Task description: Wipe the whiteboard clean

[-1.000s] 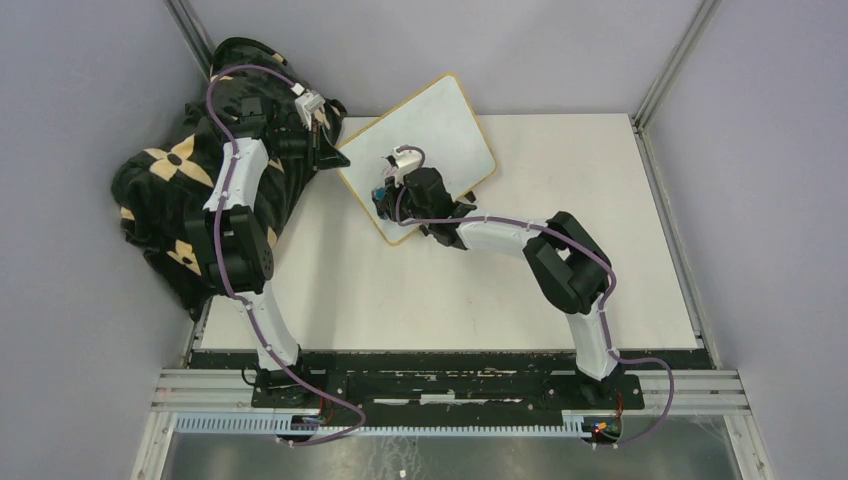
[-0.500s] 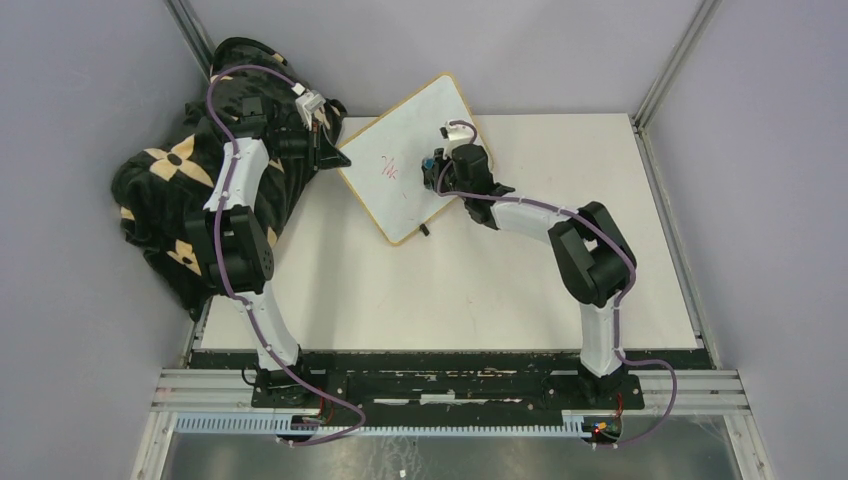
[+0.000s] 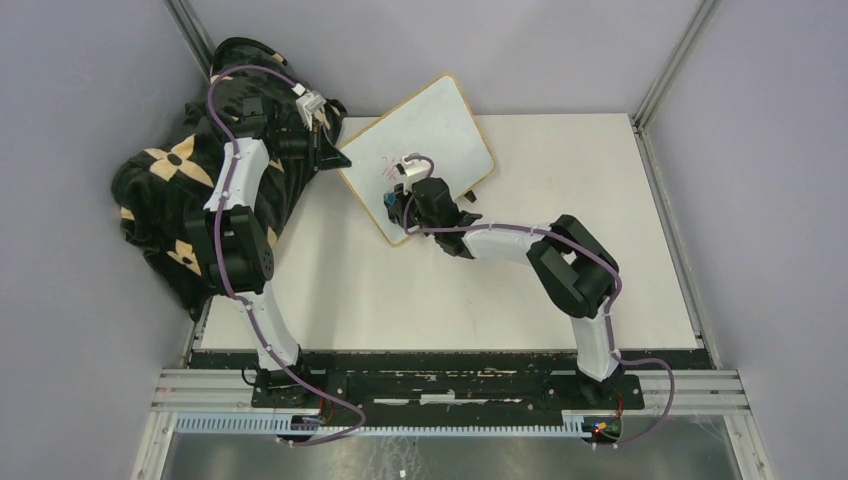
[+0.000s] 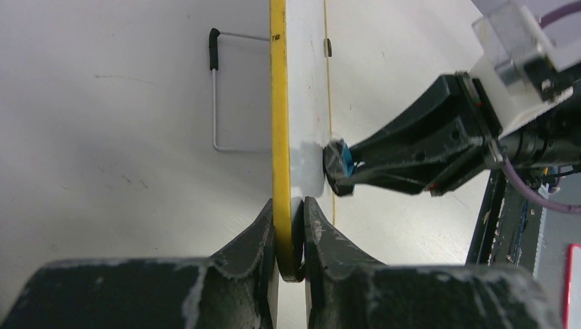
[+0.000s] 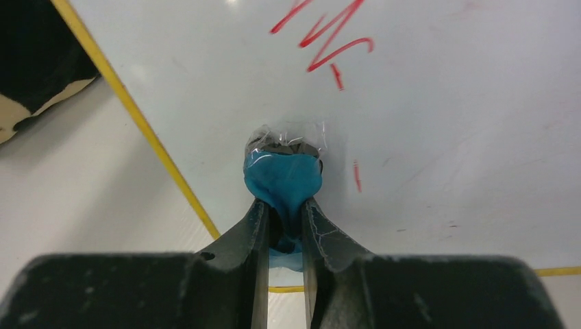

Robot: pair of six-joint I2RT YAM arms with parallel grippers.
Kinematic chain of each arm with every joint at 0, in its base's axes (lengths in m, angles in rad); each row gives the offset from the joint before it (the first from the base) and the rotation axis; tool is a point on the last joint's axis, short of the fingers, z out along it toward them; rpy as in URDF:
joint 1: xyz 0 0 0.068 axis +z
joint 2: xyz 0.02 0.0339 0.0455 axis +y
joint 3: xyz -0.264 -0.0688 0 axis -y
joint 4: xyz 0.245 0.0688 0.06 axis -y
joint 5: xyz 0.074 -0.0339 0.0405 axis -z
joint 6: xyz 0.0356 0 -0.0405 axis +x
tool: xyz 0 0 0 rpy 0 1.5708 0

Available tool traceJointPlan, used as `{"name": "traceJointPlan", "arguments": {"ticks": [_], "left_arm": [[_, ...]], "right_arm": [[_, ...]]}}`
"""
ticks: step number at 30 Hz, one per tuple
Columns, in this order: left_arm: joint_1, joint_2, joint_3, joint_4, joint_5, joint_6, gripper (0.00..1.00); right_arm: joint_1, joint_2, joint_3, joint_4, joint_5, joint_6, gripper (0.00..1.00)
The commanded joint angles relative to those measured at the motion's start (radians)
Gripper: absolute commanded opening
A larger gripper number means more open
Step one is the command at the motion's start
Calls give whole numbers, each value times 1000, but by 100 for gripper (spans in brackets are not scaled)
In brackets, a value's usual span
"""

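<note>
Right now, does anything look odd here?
Yes. The whiteboard sits skewed to the table edges, pinched by its frame in the left gripper while the right gripper holds a blue eraser against it. A black-and-tan patterned cloth is heaped beside the table, under the left arm.

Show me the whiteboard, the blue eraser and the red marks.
whiteboard [image 3: 440, 118]: top external view, bare white surface.
blue eraser [image 5: 282, 181]: right wrist view, blue body.
red marks [image 5: 329, 26]: right wrist view, zigzag stroke.
</note>
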Motion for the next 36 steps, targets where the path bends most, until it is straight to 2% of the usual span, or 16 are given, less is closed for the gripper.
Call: {"name": "traceJointPlan", "arguments": {"ticks": [1,17,21,30,36], "left_arm": [[-28,11,-10,-22,-57,57,3],[-29,12,-11,-22,-60,57,3],[-29,14,-11,-21,-55,55,3],[-31,13,-21,-22,-55,57,3],[-32,6,-22,-22,-55,56,3]], "right_arm": [[9,23,9,9,23,5,1],[-220,-44,-36,-17,-5,19,1],[-193,-28,24,-32,-49,18,1],[-38,61,279,-150,-79,-18,1],[-1,128,409,-217,-89,-21,1]]}}
